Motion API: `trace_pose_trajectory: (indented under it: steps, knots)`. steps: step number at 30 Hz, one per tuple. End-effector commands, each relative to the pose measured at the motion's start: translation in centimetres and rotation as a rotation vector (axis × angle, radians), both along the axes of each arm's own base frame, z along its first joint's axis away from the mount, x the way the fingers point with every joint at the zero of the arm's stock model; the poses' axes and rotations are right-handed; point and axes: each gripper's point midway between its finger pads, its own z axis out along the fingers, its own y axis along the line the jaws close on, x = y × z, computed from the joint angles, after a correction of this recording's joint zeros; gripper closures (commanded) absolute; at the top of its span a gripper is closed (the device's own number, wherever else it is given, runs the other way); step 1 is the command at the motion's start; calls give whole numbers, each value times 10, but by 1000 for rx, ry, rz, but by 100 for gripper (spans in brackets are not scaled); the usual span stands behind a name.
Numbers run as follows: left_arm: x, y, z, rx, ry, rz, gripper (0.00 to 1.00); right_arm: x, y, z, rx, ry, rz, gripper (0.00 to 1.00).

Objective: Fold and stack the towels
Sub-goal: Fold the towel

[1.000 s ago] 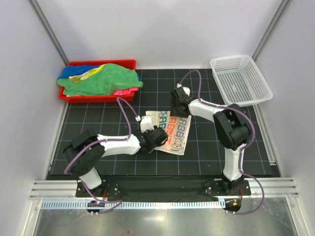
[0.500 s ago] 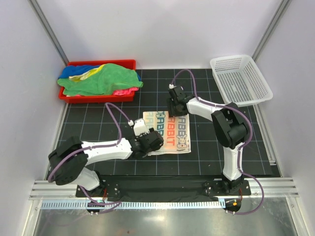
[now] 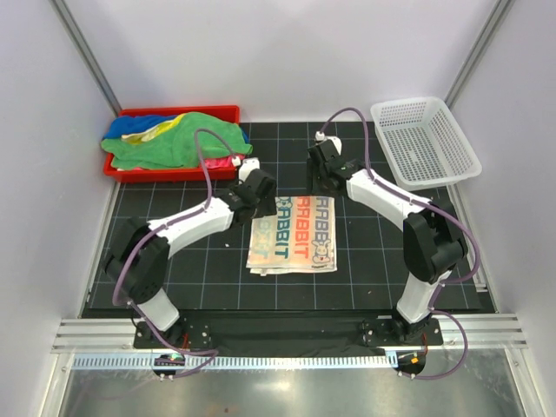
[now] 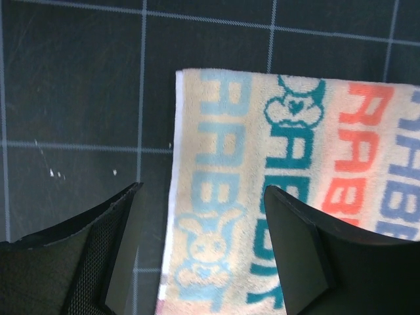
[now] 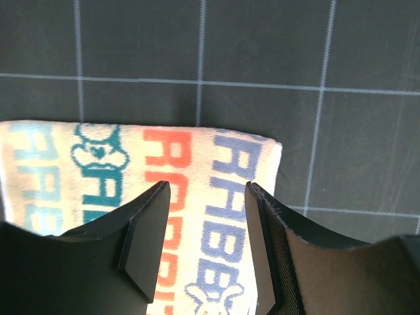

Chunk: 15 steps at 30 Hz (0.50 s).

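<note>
A cream towel with teal, orange and blue RABBIT letters (image 3: 293,234) lies folded flat on the black mat in the middle. My left gripper (image 3: 258,188) is open and empty just above its far left corner; the towel (image 4: 275,184) shows between its fingers. My right gripper (image 3: 323,173) is open and empty above its far right corner, over the towel (image 5: 203,197). A heap of towels, green (image 3: 178,142) on top with blue, yellow and pink under it, fills the red tray (image 3: 178,171) at the back left.
A white mesh basket (image 3: 423,139) stands at the back right. The black gridded mat (image 3: 373,261) covers the table. White walls close in both sides and the back.
The left gripper straightened the towel's near left corner, then lifted off and moved over to the far side; the towel now lies folded and squared. The right gripper has risen a little.
</note>
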Motion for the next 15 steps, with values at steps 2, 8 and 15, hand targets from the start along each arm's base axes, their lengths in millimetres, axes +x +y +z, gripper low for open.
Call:
trace_pose_trajectory:
  steps: [2, 8, 15]
  knots:
    - [20, -7, -10, 43, 43, -176, 23, -5, -21, -9, -34, 9, -74, 44]
    - [39, -6, -29, 38, 73, -240, 23, 3, -36, -44, -87, 73, -83, 43]
    - [55, 3, -49, 55, 81, -212, 24, 19, -51, -68, -74, 100, -104, 46]
